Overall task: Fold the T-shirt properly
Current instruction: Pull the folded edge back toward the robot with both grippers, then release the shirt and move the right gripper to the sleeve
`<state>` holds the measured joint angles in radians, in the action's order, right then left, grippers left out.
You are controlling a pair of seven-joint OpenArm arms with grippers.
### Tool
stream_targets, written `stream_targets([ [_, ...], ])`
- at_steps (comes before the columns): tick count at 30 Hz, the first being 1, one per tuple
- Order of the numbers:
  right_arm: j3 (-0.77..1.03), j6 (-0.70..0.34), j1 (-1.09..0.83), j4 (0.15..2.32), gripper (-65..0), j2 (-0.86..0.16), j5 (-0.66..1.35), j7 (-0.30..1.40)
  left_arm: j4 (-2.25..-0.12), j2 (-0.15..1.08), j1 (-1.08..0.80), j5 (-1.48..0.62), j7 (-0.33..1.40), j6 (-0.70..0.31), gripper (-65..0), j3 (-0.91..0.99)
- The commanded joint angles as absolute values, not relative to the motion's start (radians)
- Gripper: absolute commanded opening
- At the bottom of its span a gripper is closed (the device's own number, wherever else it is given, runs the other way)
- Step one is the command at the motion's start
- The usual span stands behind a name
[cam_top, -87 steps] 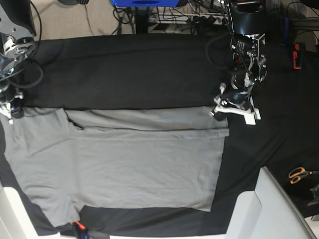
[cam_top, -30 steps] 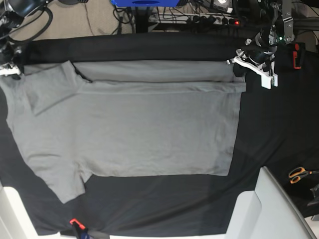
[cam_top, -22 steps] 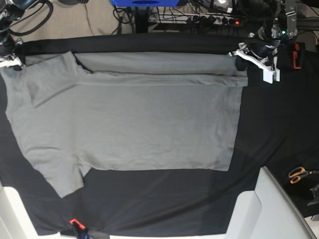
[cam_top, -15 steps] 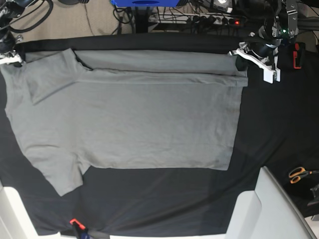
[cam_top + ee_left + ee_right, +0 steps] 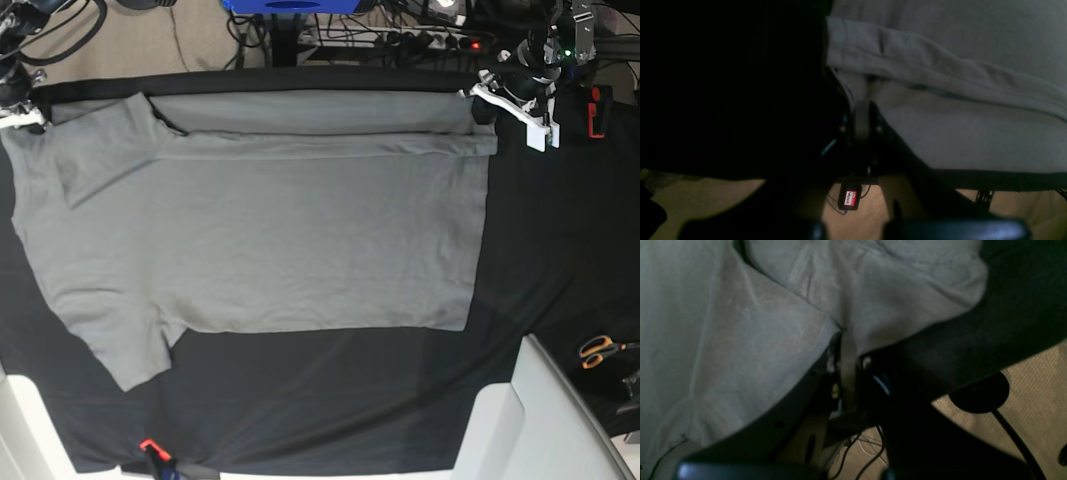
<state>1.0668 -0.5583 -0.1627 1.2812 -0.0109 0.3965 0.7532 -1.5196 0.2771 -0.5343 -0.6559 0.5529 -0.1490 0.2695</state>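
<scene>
One grey T-shirt [image 5: 270, 220] lies spread across a black cloth [image 5: 560, 250] that covers the table, seen from above in the base view. A long strip along its far edge is folded over toward the near side, and one sleeve [image 5: 130, 350] sticks out at the near left corner. That view shows both far corners pulled out toward the arms, but not the grip itself. The left wrist view fills that in: the left gripper [image 5: 862, 110] is closed tight on the hem corner of the shirt [image 5: 940, 100], beside the folded band. The right wrist view shows the right gripper [image 5: 846, 343] pinched shut on bunched fabric at the shoulder end. Only the base view shows orange-handled scissors [image 5: 600, 350] lying far off at the right edge.
</scene>
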Motion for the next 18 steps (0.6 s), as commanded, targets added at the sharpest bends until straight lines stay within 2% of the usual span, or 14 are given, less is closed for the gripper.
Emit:
stream_targets([
  [1,1.072,-0.559,-0.166,1.3,-64.4,-0.027,0.407,0.734,-1.527,0.292,-0.536,-0.653,0.538,-0.142,-65.0,0.278],
  [13,1.072,-0.552,-0.163,1.3,-63.0,-0.027,0.407,0.734,-1.527,0.294,-0.538,-0.653,0.541,-0.142,-65.0,0.278],
  [15,1.072,-0.55,-0.163,1.3,-59.0,-0.027,0.407,0.734,-1.526,0.295,-0.539,-0.651,0.541,-0.139,-65.0,0.278],
  [18,1.072,-0.55,-0.166,1.3,-43.8,-0.015,0.407,0.734,-1.526,0.306,-0.542,-0.651,0.542,-0.139,-65.0,0.278],
])
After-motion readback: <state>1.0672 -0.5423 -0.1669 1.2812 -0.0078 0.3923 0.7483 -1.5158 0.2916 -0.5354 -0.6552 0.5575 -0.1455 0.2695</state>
